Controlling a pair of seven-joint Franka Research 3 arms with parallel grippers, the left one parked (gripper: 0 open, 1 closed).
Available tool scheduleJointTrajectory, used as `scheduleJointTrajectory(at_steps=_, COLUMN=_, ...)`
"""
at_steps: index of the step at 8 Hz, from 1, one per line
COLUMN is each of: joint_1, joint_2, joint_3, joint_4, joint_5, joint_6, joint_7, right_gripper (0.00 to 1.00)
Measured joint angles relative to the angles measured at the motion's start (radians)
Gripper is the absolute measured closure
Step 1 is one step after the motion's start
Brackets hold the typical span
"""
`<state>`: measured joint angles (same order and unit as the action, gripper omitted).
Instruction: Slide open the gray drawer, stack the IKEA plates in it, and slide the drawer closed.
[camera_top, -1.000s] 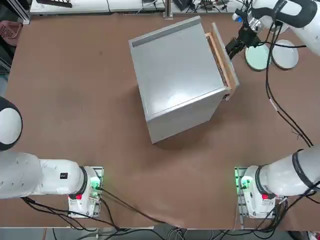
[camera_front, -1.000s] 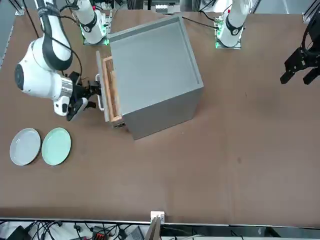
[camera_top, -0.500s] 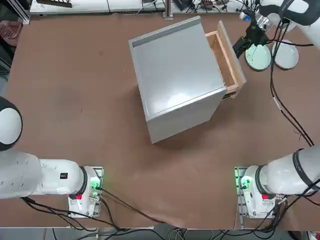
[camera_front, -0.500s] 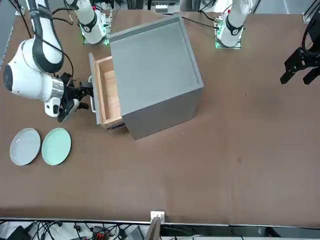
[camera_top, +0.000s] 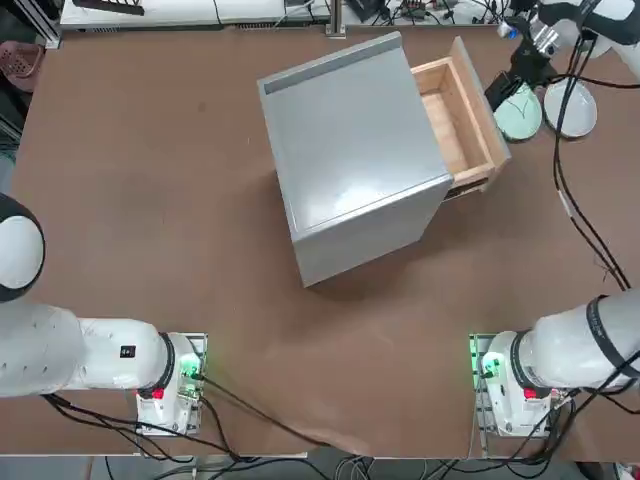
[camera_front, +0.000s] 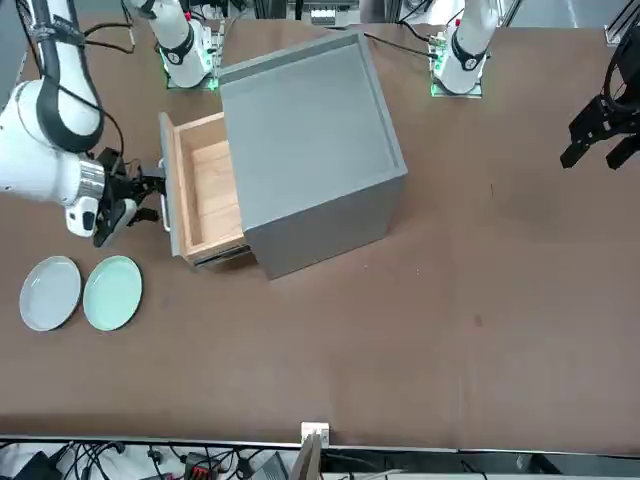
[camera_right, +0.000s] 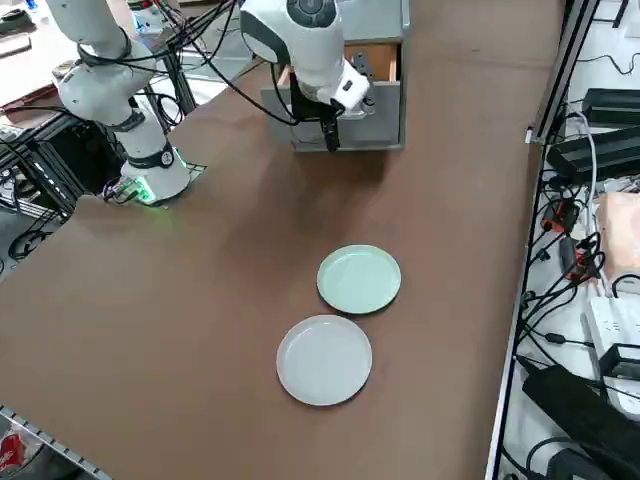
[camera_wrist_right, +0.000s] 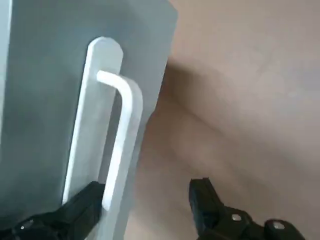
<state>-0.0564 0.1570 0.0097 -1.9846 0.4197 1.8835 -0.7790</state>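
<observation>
While the gray drawer (camera_front: 212, 190) stands pulled out of its cabinet (camera_front: 310, 140), we see the right gripper (camera_wrist_right: 147, 192) at its handle (camera_wrist_right: 122, 135) — fingers open. The mint plate (camera_front: 112, 293) and white plate (camera_front: 50, 293) lie side by side toward the surface's (camera_front: 330, 350) far edge. Cables (camera_top: 558, 160) cross the white one from overhead; from the right side, the arm (camera_right: 300, 40) hides part of the drawer.

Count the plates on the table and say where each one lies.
2. The mint green plate lies beyond the open drawer's front, and the white plate lies beside it, farther from the drawer. No other plates show.
</observation>
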Motion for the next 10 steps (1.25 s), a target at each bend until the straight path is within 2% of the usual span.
scheduleJointTrajectory(at_steps=3, joint_1=-0.053, joint_2=0.027, joint_3=0.002, joint_4=0.037, joint_5=-0.031, joint_6=-0.034, joint_7=-0.072, right_gripper=0.0)
scheduleJointTrajectory(at_steps=6, joint_1=-0.063, joint_2=0.047, joint_3=0.008, joint_4=0.079, joint_5=-0.034, joint_6=-0.079, joint_7=-0.078, right_gripper=0.0)
scheduleJointTrajectory(at_steps=8, joint_1=-0.111, joint_2=0.079, joint_3=0.004, joint_4=0.206, joint_5=-0.063, joint_6=-0.172, joint_7=-0.093, right_gripper=0.0)
scheduleJointTrajectory(at_steps=10, joint_1=-0.193, joint_2=0.132, joint_3=-0.01, joint_4=0.317, joint_5=-0.086, joint_6=-0.192, joint_7=-0.063, right_gripper=0.0)
